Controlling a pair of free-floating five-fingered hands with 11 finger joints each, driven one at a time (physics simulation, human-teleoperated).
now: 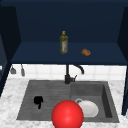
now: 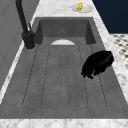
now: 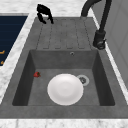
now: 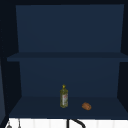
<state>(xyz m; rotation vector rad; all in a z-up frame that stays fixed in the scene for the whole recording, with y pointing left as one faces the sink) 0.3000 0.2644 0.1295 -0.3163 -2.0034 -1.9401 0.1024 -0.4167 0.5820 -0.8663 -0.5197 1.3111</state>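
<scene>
The open wall cabinet (image 4: 67, 75) is the largest thing in sight, its lower shelf (image 1: 37, 56) carrying an olive oil bottle (image 1: 63, 42) standing upright and, well apart to its right, a small brown bread roll (image 1: 86, 52) lying on its side; both sit near the shelf's front edge, within easy reach from below. Under it the marble tabletop (image 1: 10, 100) frames a grey sink (image 1: 27, 100) whose ribbed drainboard (image 2: 62, 75) takes the left half and whose deep basin (image 3: 35, 82) takes the right. A black faucet (image 1: 68, 75) rises at the back between the two, its spout arching toward the basin.

A big red ball (image 1: 67, 115) looms at the front edge of the sink in the front view, covering part of the basin. In the basin a white plate (image 3: 65, 89) lies flat on the floor, just beside the drain (image 3: 82, 80), with a small red object (image 3: 37, 74) against the front wall, too small to identify.

The left hand (image 1: 38, 100) hovers low over the drainboard, palm down, fingers curled loosely downward and grasping nothing. At the far end of the tabletop, a small dish (image 2: 81, 7) holds something yellow.
</scene>
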